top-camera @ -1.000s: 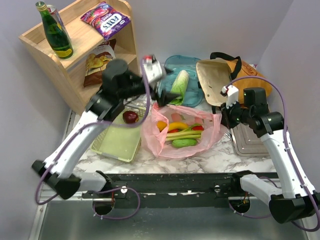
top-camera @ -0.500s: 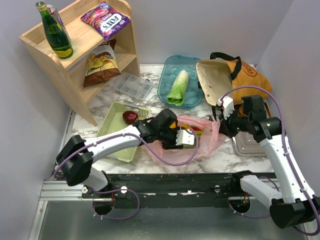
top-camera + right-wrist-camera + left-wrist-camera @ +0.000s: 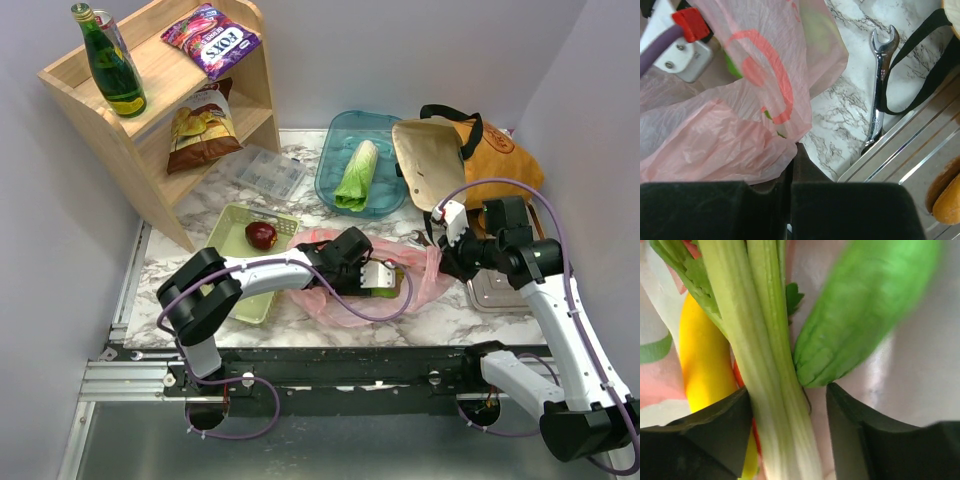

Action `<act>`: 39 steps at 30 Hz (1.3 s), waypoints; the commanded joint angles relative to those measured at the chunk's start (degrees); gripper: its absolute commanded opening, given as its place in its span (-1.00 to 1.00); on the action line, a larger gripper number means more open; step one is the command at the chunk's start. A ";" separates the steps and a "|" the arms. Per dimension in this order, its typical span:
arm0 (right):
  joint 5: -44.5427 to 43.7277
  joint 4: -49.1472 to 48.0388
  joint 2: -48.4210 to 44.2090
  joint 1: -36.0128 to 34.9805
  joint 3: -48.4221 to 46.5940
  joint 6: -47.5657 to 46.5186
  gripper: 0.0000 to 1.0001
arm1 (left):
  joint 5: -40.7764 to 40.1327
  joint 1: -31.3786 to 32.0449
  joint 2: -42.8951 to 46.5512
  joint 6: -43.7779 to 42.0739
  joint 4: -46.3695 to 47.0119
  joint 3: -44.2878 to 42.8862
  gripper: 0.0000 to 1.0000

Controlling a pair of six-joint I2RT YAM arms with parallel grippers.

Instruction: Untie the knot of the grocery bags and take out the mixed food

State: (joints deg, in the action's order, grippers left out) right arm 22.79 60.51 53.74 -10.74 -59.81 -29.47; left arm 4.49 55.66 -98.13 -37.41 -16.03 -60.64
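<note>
The pink plastic bag [image 3: 340, 305] lies with its mouth open on the marble top; no knot shows. My left gripper [image 3: 383, 281] reaches into it from the left. In the left wrist view its jaws [image 3: 788, 392] stand open around a pale-green stalk [image 3: 765, 370], with a gap on the right side. A yellow banana [image 3: 705, 360] lies to the left and a green vegetable [image 3: 860, 310] to the upper right. My right gripper [image 3: 440, 262] is shut on the bag's right edge [image 3: 715, 135]. The mustard tote [image 3: 500, 160] lies behind it. A leafy vegetable [image 3: 355, 175] rests on the teal plate [image 3: 330, 190].
A wooden shelf [image 3: 150, 110] at back left carries a green bottle [image 3: 110, 65], a purple packet [image 3: 212, 38] and a chips bag [image 3: 200, 125]. A green basket [image 3: 240, 285] holds a dark red fruit [image 3: 261, 234]. A wrench [image 3: 880, 90] lies beside a metal tray [image 3: 500, 290].
My left arm swung down from near the teal plate into the pink bag, its jaws narrowing. The right gripper kept its hold on the bag's edge.
</note>
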 commanded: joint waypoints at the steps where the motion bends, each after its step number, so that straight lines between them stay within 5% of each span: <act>1: -1.73 0.30 -0.57 0.24 0.66 0.23 -0.99 | -2.75 0.71 -1.75 -1.00 -3.38 -2.26 -0.04; 7: -2.15 -1.87 0.12 0.27 0.53 1.02 -0.99 | 1.69 0.85 3.28 1.13 -9.10 -5.22 -1.00; 16: -4.02 -5.56 1.15 0.28 0.14 2.93 -0.99 | 5.50 0.64 13.58 1.99 -14.31 -7.13 -1.00; 23: -4.41 -6.19 1.03 0.23 0.30 3.76 -0.99 | 16.07 -1.64 24.04 -0.05 -13.76 -4.32 -1.00; 30: -4.10 -6.73 0.49 0.26 0.67 4.16 -0.99 | 31.01 -6.88 34.07 7.89 -1.93 -2.30 -1.00; 39: -3.04 -7.72 0.92 0.31 -0.59 4.15 -0.99 | 28.60 -7.10 31.73 21.31 10.28 -8.82 -1.00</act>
State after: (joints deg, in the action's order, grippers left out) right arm 19.75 54.85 54.74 -10.74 -59.81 -25.89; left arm 31.11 48.82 -65.63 -24.32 -17.37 -65.84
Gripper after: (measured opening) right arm 0.025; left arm 0.114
